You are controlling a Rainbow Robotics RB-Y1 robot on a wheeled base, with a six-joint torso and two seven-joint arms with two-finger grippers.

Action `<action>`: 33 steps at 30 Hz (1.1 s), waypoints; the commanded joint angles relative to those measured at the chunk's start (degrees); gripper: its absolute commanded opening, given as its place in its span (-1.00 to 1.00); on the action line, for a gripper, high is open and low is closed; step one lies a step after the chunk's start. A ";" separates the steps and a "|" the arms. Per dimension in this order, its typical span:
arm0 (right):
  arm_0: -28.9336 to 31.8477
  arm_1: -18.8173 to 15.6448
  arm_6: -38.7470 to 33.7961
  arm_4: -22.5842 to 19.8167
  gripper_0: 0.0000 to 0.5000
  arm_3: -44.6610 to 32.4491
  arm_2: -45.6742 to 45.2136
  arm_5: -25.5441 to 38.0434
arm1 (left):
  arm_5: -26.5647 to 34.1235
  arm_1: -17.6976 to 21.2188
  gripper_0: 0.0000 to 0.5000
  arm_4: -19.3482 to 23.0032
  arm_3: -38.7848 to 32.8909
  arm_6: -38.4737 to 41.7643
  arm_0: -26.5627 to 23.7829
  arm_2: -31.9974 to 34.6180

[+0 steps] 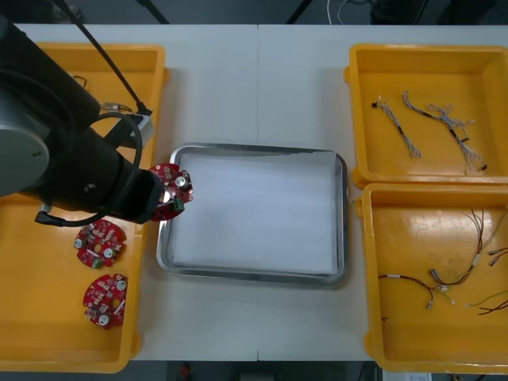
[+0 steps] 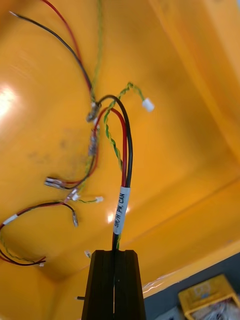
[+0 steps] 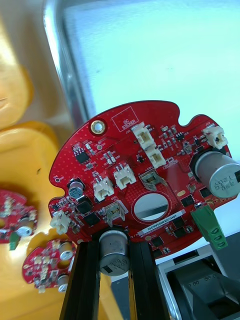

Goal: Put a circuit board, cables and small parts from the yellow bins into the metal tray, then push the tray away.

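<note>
My left gripper [image 1: 164, 197] is shut on a round red circuit board [image 1: 174, 189] and holds it over the left rim of the metal tray [image 1: 254, 148]. In the left wrist view the fingers [image 3: 82, 270] pinch a silver can on the board's [image 3: 140, 170] edge, with the tray's white inside [image 3: 150, 55] beyond. In the right wrist view my right gripper [image 2: 114, 256] is shut on a black, red and yellow cable [image 2: 122, 200] with a white label, above the floor of an orange bin [image 2: 190, 125].
Two more red boards [image 1: 101, 242] [image 1: 105, 300] lie in the near left bin [image 1: 32, 333]. The far right bin [image 1: 492, 111] holds twisted cables [image 1: 432, 119]. The near right bin [image 1: 397, 333] holds red and black cables [image 1: 444, 278]. Loose cables [image 2: 65, 182] lie beside the held one.
</note>
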 commanded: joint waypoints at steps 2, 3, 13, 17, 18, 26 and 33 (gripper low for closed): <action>-1.82 -6.14 2.40 -1.23 -1.00 -7.02 -1.35 0.48 | -0.46 -3.91 -1.00 -4.22 3.87 -3.52 -5.11 -7.86; -1.91 -6.49 2.49 -1.41 -1.00 -7.46 -1.26 0.48 | -0.98 -3.99 -1.00 -4.75 4.31 -3.52 -5.37 -8.73; -10.87 -10.71 5.13 -11.78 -1.00 -8.78 1.55 0.48 | -12.59 -4.26 -1.00 -10.63 12.93 -3.52 -7.04 -21.13; -15.00 -13.08 6.62 -15.65 -1.00 -8.78 4.54 0.48 | -16.01 -4.26 -1.00 -11.34 15.91 -3.52 -7.22 -23.94; -15.53 -13.26 6.88 -16.00 -1.00 -8.78 5.15 0.48 | -16.54 -4.26 -1.00 -11.34 16.27 -3.52 -7.22 -24.29; -22.12 -15.63 9.78 -18.20 -1.00 -9.39 11.13 0.48 | -18.39 -4.17 -1.00 -13.71 17.94 -3.26 -7.48 -27.81; -25.11 -17.57 11.81 -21.01 -1.00 -9.48 13.24 0.48 | -18.39 -4.17 0.16 -13.71 17.94 -2.64 -7.48 -27.81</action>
